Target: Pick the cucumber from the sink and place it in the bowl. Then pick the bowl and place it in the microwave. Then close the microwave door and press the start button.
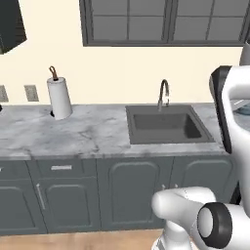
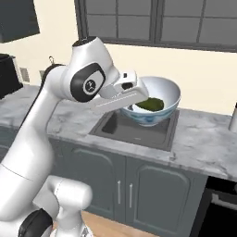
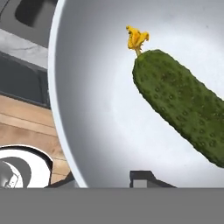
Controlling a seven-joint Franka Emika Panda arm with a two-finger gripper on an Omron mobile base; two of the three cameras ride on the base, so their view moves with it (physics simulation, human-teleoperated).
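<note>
My gripper [image 2: 128,106] is shut on the rim of the white, blue-patterned bowl [image 2: 162,95] and holds it in the air above the sink [image 2: 134,129]. The green cucumber [image 2: 150,104] lies inside the bowl. In the hand view the cucumber [image 3: 183,105], with a yellow flower at one end, rests on the pale bowl interior [image 3: 96,96]. There my gripper [image 3: 105,180] straddles the rim, with one fingertip [image 3: 146,178] inside. In the left base view the sink [image 1: 168,124] holds nothing. The microwave and its door are out of view.
A curved faucet [image 1: 163,95] stands behind the sink. A paper towel roll [image 1: 59,97] sits on the marble counter [image 1: 73,134] to the left. A black appliance [image 2: 7,74] stands at the counter's far left. Grey cabinets run below, and a window is above.
</note>
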